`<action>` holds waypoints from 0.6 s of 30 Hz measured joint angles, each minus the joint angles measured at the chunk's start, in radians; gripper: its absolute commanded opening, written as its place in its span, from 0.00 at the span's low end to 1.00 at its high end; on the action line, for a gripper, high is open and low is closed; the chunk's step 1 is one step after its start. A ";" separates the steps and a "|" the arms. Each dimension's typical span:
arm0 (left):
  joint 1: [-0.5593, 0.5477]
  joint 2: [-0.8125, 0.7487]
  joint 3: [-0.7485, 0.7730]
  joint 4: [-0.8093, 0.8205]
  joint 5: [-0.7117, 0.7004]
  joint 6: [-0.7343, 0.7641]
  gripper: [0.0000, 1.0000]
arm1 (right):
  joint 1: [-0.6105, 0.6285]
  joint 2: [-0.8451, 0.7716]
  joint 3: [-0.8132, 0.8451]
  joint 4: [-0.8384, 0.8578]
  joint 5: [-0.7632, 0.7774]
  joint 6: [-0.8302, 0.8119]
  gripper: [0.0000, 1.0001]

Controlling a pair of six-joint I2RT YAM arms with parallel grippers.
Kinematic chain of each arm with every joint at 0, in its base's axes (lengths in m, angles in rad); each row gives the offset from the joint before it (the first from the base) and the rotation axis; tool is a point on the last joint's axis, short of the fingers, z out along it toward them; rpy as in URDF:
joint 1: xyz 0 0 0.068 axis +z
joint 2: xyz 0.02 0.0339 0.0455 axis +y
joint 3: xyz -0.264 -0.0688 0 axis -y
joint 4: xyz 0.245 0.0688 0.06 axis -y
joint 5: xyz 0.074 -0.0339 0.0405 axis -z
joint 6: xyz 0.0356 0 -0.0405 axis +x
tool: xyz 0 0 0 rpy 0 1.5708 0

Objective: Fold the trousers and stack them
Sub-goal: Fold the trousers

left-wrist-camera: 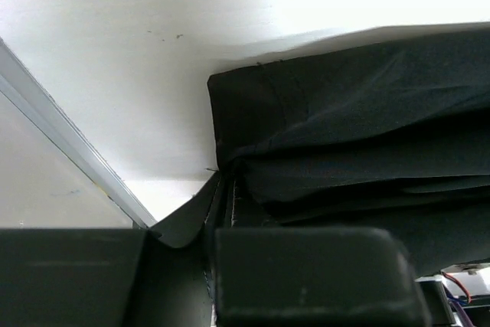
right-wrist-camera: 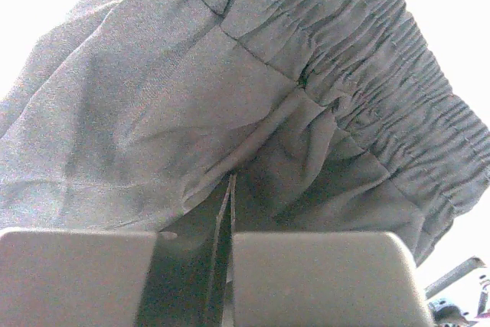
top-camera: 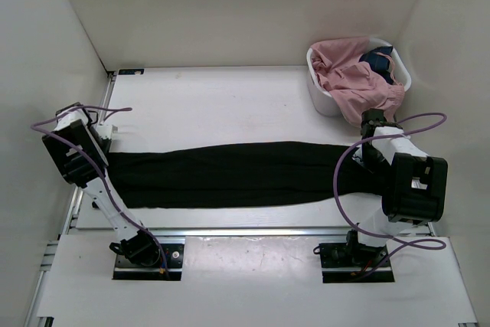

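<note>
Black trousers point(top-camera: 230, 174) lie stretched flat across the table, hems at the left, elastic waistband at the right. My left gripper point(top-camera: 106, 160) is shut on the hem end; in the left wrist view the folded hem point(left-wrist-camera: 344, 112) runs into the closed jaws point(left-wrist-camera: 218, 212). My right gripper point(top-camera: 374, 160) is shut on the waist end; in the right wrist view the gathered waistband point(right-wrist-camera: 360, 59) lies just beyond the closed jaws point(right-wrist-camera: 230, 189), which pinch the cloth.
A white basket point(top-camera: 325, 96) at the back right holds pink clothing point(top-camera: 352, 74) and a dark blue item point(top-camera: 379, 59). A metal rail point(top-camera: 253, 229) runs along the table's near edge. White walls enclose the left, back and right.
</note>
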 measured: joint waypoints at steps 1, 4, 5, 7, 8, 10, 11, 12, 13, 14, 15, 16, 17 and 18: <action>0.000 0.000 0.000 0.000 -0.001 -0.001 0.14 | 0.000 -0.002 -0.001 0.000 0.000 0.000 0.00; 0.000 -0.002 0.000 0.001 -0.002 -0.002 0.14 | 0.000 -0.005 -0.002 0.000 0.000 0.000 0.00; 0.000 -0.005 -0.001 0.002 -0.002 -0.002 0.14 | 0.000 -0.005 -0.002 0.000 0.000 0.000 0.00; 0.000 -0.012 -0.003 0.013 -0.005 -0.004 0.14 | 0.000 -0.005 -0.002 0.000 0.000 0.000 0.00; 0.000 -0.018 -0.005 0.017 -0.007 -0.005 0.14 | 0.000 -0.005 -0.003 0.000 0.000 0.000 0.00; -0.002 -0.039 -0.008 0.023 -0.015 -0.009 0.18 | 0.000 -0.005 -0.003 0.000 -0.001 0.000 0.00; -0.007 -0.056 -0.010 0.026 -0.020 -0.010 0.25 | 0.000 -0.005 -0.003 0.000 -0.001 0.000 0.00; -0.009 -0.071 -0.010 0.031 -0.024 -0.008 0.28 | 0.000 -0.005 -0.003 0.000 -0.001 0.000 0.00; -0.012 -0.088 -0.010 0.037 -0.027 -0.011 0.32 | 0.000 -0.005 -0.003 0.000 -0.001 0.000 0.00; -0.014 -0.102 -0.010 0.042 -0.028 -0.012 0.32 | 0.000 -0.005 -0.003 0.000 -0.001 0.000 0.00; -0.016 -0.117 -0.010 0.047 -0.030 -0.013 0.32 | 0.000 -0.005 -0.003 0.000 -0.001 0.000 0.00; -0.019 -0.128 -0.010 0.050 -0.035 -0.012 0.32 | 0.000 -0.005 -0.003 0.000 -0.001 0.000 0.00; -0.019 -0.135 -0.010 0.055 -0.039 -0.012 0.30 | 0.000 -0.005 -0.003 0.000 -0.001 0.000 0.00; -0.020 -0.137 -0.013 0.060 -0.043 -0.012 0.30 | 0.000 -0.005 -0.003 0.000 -0.001 -0.001 0.00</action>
